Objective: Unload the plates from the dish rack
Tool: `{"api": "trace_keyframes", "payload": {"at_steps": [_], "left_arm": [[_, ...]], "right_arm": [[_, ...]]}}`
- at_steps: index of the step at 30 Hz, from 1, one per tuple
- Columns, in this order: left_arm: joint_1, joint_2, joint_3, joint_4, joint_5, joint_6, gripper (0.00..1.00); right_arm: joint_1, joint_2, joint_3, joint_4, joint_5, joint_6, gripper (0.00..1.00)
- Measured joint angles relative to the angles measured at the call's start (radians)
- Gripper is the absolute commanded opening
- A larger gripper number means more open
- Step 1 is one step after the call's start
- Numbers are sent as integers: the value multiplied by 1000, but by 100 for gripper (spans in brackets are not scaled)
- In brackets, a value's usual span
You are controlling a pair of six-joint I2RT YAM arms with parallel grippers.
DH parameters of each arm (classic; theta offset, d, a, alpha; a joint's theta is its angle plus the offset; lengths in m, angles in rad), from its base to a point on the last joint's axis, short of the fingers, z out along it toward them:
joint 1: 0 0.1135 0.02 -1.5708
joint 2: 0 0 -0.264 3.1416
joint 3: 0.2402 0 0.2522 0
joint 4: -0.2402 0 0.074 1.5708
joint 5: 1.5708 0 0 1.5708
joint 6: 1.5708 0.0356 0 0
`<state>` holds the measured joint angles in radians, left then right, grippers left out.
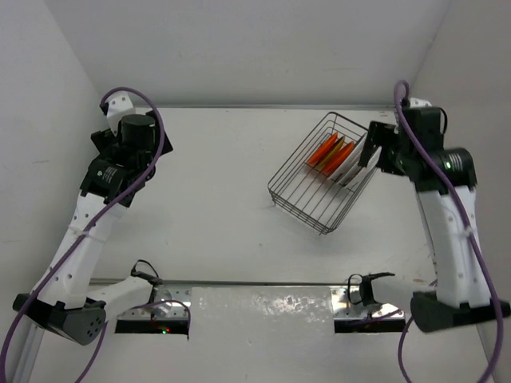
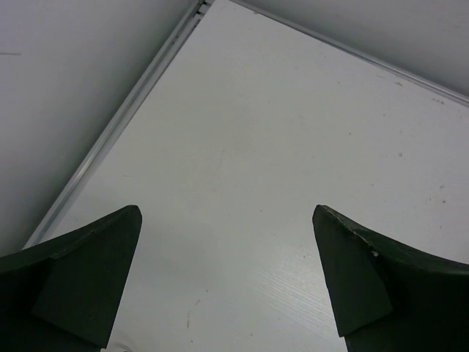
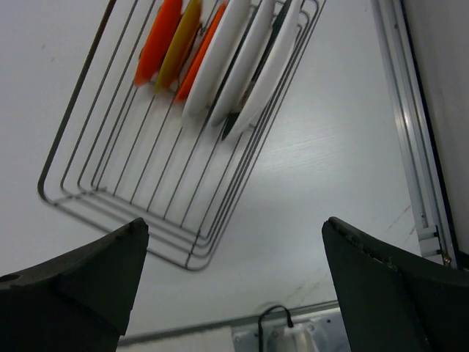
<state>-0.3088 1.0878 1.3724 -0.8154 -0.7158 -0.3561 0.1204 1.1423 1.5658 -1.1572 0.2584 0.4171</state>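
Far off to the left of the dish rack [image 1: 307, 201], the left fingers [image 2: 80, 286] are spread wide with nothing between them, only bare white desk [image 1: 207, 199] beneath. That surface looks smooth and matte.

Now the rack itself: thin dark wire, an open grid basket sitting skewed on the desk, its near half holding nothing. Packed on edge at its far end are the orange plates [image 3: 157, 40], three as best I can count. To their right are the white plates [image 3: 227, 59], with a sliver of dark rim showing between them.

They're glossy, rigid discs, probably slick to grip. Whether they're ceramic or plastic I can't tell, so treat them as breakable and fairly weighty. Only the upper rims stand free, so that's the place to pinch, one finger on each face, then lift straight up along the slot so nothing drags on the wires or the neighbours. The tight spacing leaves little room to slip a finger in.

Just over the rack's right side, the right fingers [image 3: 73, 279] are parted wide and holding nothing, with the white plates closest.
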Motion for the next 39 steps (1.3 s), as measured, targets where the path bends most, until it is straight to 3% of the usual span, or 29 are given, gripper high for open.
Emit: {"api": "trace_keyframes", "payload": {"at_steps": [5, 10, 19, 26, 29, 34, 39], "left_arm": [[0, 17, -4, 0, 48, 3, 100], [0, 19, -16, 0, 88, 11, 100], [0, 17, -64, 4, 137, 34, 100], [0, 17, -77, 10, 171, 45, 100], [0, 17, -80, 13, 182, 51, 100], [0, 17, -87, 19, 190, 61, 100], [0, 18, -92, 26, 197, 63, 100]], "right_arm": [[0, 313, 168, 12, 174, 125, 91], [-2, 476, 188, 35, 311, 189, 76], [-57, 437, 50, 201, 357, 209, 63], [-107, 438, -94, 309, 328, 233, 60], [-112, 445, -116, 345, 308, 240, 52], [-112, 454, -146, 404, 287, 254, 50], [-134, 467, -165, 424, 261, 280, 33]]}}
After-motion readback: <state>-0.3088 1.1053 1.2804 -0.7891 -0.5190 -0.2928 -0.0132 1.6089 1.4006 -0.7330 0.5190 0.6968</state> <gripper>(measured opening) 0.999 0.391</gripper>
